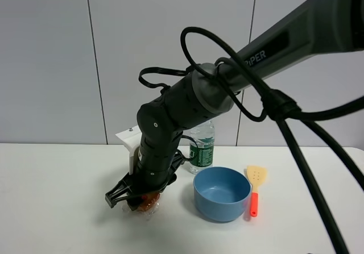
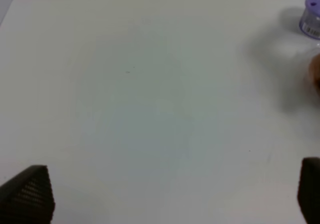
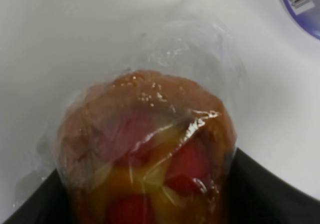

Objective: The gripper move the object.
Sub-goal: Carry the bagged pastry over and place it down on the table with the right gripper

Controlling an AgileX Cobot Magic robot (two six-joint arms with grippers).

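Observation:
The bun [image 3: 150,154], golden-brown with red spots and wrapped in crinkly clear plastic, fills the right wrist view. My right gripper [image 3: 150,209] has a black finger against each side of it. In the exterior high view the right gripper [image 1: 135,199] is low at the white table [image 1: 57,208], left of centre, with the bun [image 1: 149,204] between its jaws. I cannot tell whether the bun touches the table. My left gripper [image 2: 170,186] is open and empty over bare table, and the bun's edge [image 2: 316,73] shows at the side of its view.
A purple-lidded tub [image 2: 312,16] stands close beside the bun and also shows in the right wrist view [image 3: 302,6]. A blue bowl [image 1: 222,194], an orange spatula [image 1: 255,191] and a green-labelled bottle [image 1: 202,146] are right of the gripper. The wall is behind.

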